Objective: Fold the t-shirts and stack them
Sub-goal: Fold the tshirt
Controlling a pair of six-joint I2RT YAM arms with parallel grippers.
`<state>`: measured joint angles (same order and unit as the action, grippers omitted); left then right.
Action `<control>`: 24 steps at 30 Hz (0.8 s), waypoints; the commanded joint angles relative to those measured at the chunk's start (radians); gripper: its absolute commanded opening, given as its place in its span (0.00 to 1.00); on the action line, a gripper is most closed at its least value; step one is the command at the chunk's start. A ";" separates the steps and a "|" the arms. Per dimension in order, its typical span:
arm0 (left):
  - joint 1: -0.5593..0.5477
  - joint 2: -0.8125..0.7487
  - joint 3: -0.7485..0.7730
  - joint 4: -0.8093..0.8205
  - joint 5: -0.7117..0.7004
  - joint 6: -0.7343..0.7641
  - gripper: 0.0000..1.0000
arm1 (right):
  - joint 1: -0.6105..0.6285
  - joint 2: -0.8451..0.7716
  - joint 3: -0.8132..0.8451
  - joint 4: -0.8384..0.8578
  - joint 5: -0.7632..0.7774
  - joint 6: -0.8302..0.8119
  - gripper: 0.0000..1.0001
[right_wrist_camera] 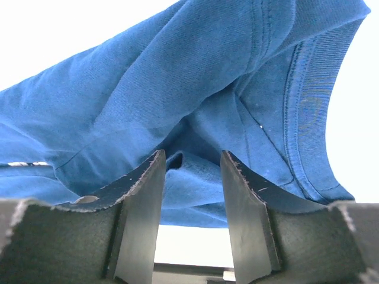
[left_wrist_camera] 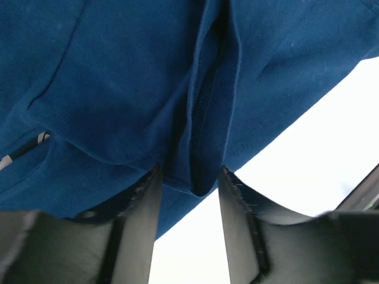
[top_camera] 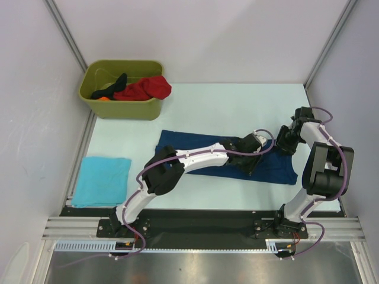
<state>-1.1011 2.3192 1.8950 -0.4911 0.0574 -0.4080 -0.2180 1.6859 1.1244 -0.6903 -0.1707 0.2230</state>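
Fingers (left_wrist_camera: 139, 225) part open around navy t-shirt (left_wrist_camera: 118, 89), red t-shirt (top_camera: 145, 89) in bin (top_camera: 121, 109)

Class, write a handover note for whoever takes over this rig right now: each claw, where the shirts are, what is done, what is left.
Left claw: astride a raised fold of the navy shirt; firm grip unclear.
Right claw: astride cloth near the same shirt's ribbed edge; grip also unclear.
Navy shirt: lying mid-table, folding not finished.
Turquoise shirt: folded, near left corner. Done.
Red shirt and black shirt: in the bin, far left.
Left to do: fold navy, stack it on turquoise, then likely red and black.
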 commanded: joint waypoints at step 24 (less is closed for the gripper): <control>-0.006 -0.015 0.088 -0.029 -0.011 0.058 0.18 | 0.012 -0.009 -0.049 0.048 -0.013 -0.011 0.39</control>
<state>-1.1011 2.3196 1.9293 -0.5213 0.0544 -0.3729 -0.2108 1.6924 1.0874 -0.6601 -0.1947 0.2230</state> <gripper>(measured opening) 0.188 0.437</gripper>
